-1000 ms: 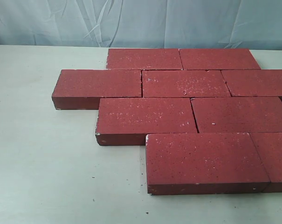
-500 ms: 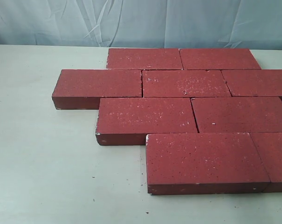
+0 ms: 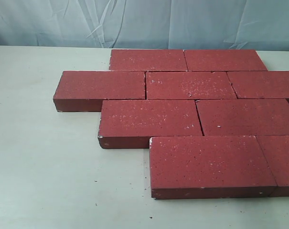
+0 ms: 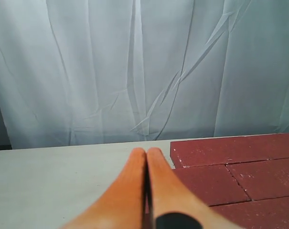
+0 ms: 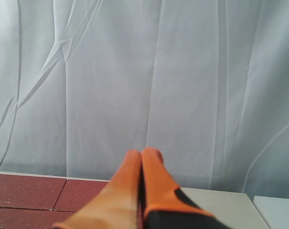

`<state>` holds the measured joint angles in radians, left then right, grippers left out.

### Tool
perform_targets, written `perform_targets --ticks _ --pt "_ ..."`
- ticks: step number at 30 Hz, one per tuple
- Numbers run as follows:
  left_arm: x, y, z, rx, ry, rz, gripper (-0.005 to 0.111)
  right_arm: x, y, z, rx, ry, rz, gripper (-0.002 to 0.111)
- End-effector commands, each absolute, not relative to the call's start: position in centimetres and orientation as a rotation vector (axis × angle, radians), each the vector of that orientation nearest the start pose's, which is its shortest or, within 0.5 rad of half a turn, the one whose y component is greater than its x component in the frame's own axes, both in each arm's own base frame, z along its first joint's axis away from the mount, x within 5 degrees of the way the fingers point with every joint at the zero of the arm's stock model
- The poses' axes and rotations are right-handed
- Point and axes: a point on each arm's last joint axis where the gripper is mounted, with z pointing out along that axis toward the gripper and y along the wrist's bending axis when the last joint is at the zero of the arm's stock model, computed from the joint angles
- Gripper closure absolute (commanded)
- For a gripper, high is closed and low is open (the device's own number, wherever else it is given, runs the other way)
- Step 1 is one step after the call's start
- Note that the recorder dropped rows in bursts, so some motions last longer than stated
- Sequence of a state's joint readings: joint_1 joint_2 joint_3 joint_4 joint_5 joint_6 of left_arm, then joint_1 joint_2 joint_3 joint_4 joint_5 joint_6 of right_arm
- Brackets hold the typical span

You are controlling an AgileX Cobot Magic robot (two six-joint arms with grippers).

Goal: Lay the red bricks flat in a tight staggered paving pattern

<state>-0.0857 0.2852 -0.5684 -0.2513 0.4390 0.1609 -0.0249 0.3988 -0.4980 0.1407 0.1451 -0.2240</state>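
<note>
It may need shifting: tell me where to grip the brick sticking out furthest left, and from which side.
Probably the brick at its left end, across its width, from above: there both long sides are clear of neighbouring rows.

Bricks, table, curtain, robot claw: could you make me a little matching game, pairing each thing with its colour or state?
Things:
1. red bricks
2. table
3. curtain
4. left gripper

Descriptions:
a. off-white, dotted with dark crumbs
b. orange, closed
c. dark red, lying flat in staggered rows
d. pale bluish white, creased, hanging behind

Pairs: 1-c, 2-a, 3-d, 4-b
</note>
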Motion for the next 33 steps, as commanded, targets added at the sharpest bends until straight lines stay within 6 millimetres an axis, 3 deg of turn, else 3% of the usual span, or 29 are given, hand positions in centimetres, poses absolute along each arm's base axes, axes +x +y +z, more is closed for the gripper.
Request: perform_targets --ticks 1,12,23,33 --pt "5.4 -1.3 34.2 0.126 1.641 -0.153 0.107 8.8 0.0 33.9 -0.059 1.530 -0.070 0.109" --pt "5.2 0.2 31.3 0.130 1.625 0.096 0.107 8.8 0.0 33.9 -0.047 1.528 -0.054 0.109" --pt "3.8 0.3 26.9 0.095 1.561 0.101 0.107 8.8 0.0 33.9 -0.047 1.528 -0.054 0.109" --pt "4.9 0.2 22.2 0.031 1.691 0.053 0.107 8.7 0.0 33.9 -0.047 1.528 -0.054 0.109"
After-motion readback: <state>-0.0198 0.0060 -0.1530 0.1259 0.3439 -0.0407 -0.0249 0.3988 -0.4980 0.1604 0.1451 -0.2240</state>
